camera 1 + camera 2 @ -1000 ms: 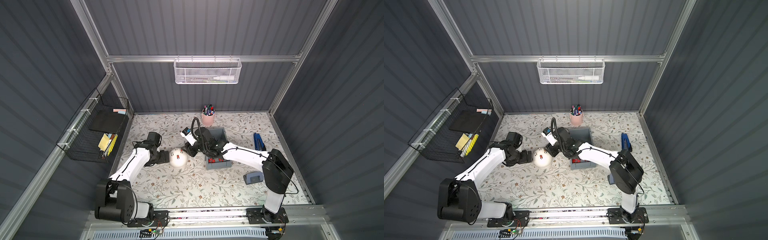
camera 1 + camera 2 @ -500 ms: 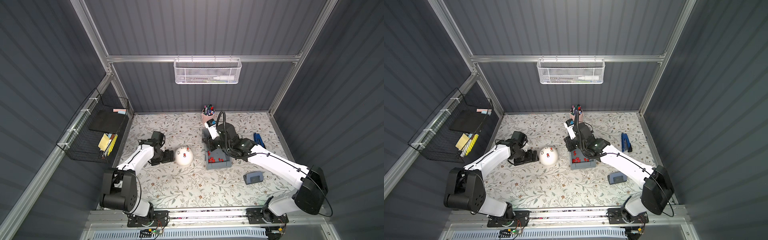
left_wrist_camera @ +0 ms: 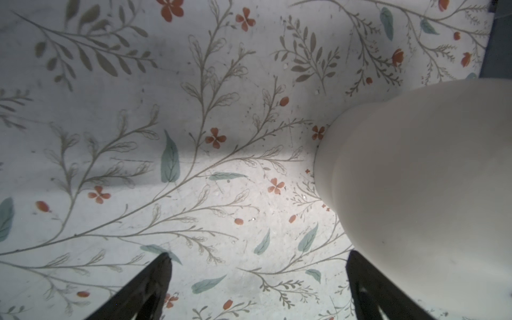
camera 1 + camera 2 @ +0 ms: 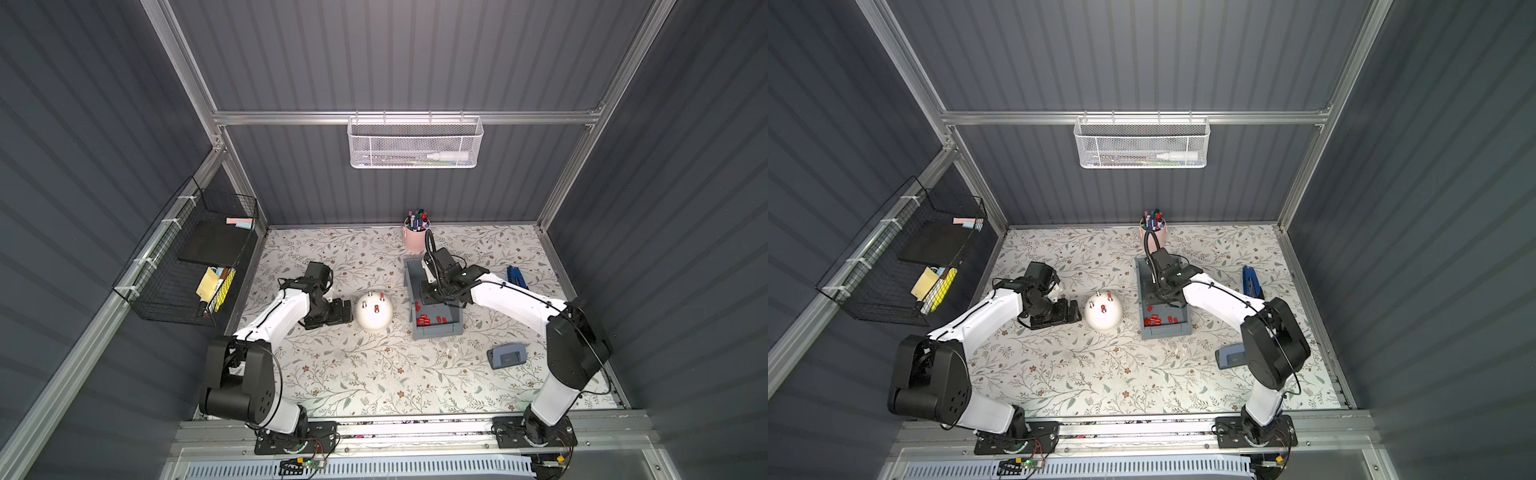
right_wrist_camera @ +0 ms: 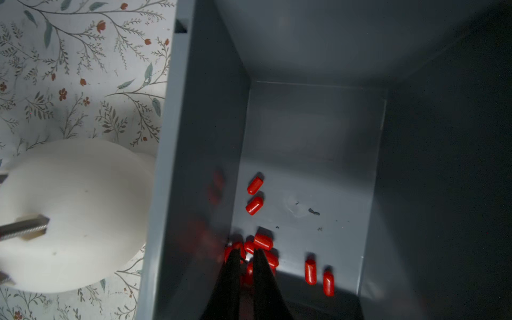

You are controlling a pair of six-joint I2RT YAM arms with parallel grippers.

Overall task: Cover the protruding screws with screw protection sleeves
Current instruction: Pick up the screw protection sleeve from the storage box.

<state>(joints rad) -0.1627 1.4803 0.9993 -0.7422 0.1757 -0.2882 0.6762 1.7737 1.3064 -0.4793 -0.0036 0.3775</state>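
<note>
This looks like a robot test booth in a lab. A left robot arm [image 4: 286, 307] and a right robot arm [image 4: 511, 299] are bolted to a metal rail [image 4: 415, 428] at the edge of a table [image 4: 374, 374] with a flowery cover. Dark grey ribbed walls [image 4: 415, 62] and silver bars [image 4: 407, 117] box it in. A white wire basket [image 4: 415, 143] and a black wire basket [image 4: 187, 266] hang on the walls.

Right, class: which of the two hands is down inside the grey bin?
The right hand, just above the red sleeves; the left hand sits open beside the white dome.
</note>
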